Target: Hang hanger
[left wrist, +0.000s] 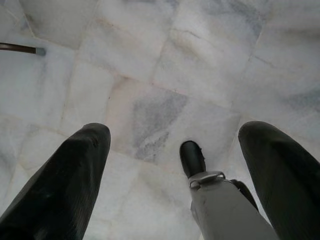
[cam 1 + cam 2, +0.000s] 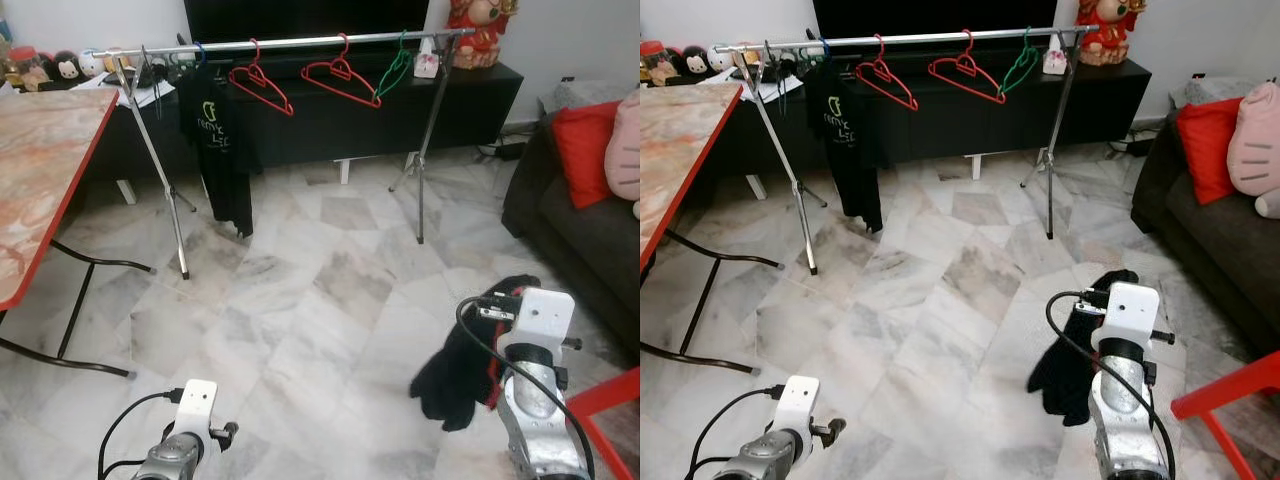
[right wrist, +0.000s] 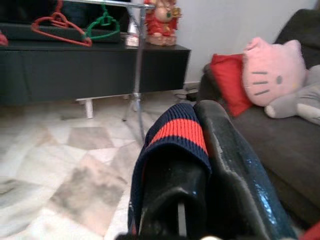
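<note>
My right gripper (image 3: pixel 200 165) is clenched on a dark navy knitted garment with an orange-red band (image 3: pixel 176 131), which droops from my raised right arm at about five o'clock in my head view (I cannot make out a hanger inside the cloth). My left gripper (image 1: pixel 175 165) hangs low at seven o'clock, its black fingers (image 1: pixel 65 175) spread apart over the white marble floor (image 2: pixel 300 300). Further out, at twelve o'clock, the silver clothes rail (image 2: pixel 300 42) carries two red plastic hangers (image 2: pixel 262 80), a green hanger (image 2: pixel 393 70) and a black printed T-shirt (image 2: pixel 222 150). A marbled table with a red edge (image 2: pixel 40 170) stands at ten o'clock, a dark sofa with a red cushion (image 2: pixel 585 150) at two.
</note>
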